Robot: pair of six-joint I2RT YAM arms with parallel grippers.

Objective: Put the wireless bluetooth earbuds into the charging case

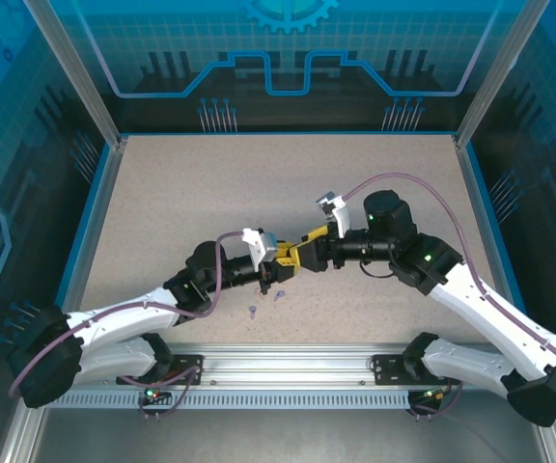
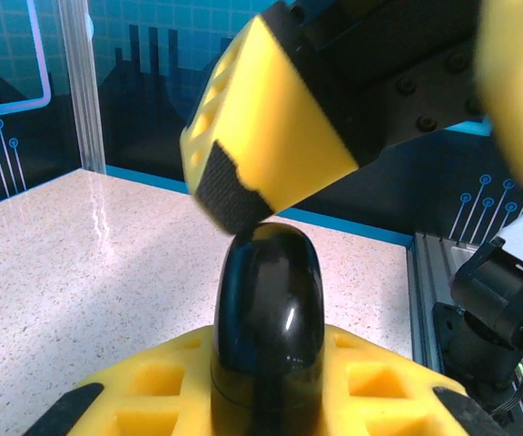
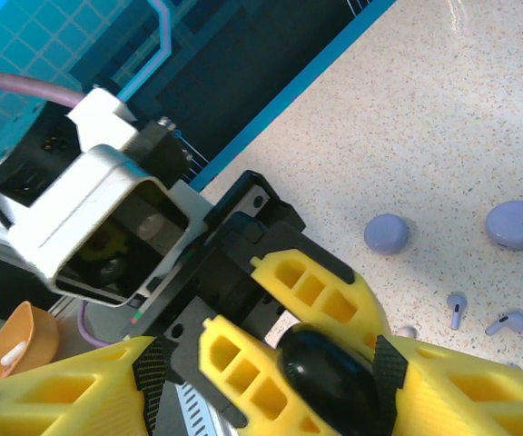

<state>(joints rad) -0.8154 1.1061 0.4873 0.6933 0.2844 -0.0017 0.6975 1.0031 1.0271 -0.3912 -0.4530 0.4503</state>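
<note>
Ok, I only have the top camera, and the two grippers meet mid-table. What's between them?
Observer: A glossy black case, clamped in the left gripper.
Operator: Is the right gripper on it?
Observer: One of its finger pads touches the case's top; a full grip I can't tell.
Operator: Those lavender specks nearby?
Observer: Two lavender disc cases and two loose stemmed earbuds on the table.
</note>
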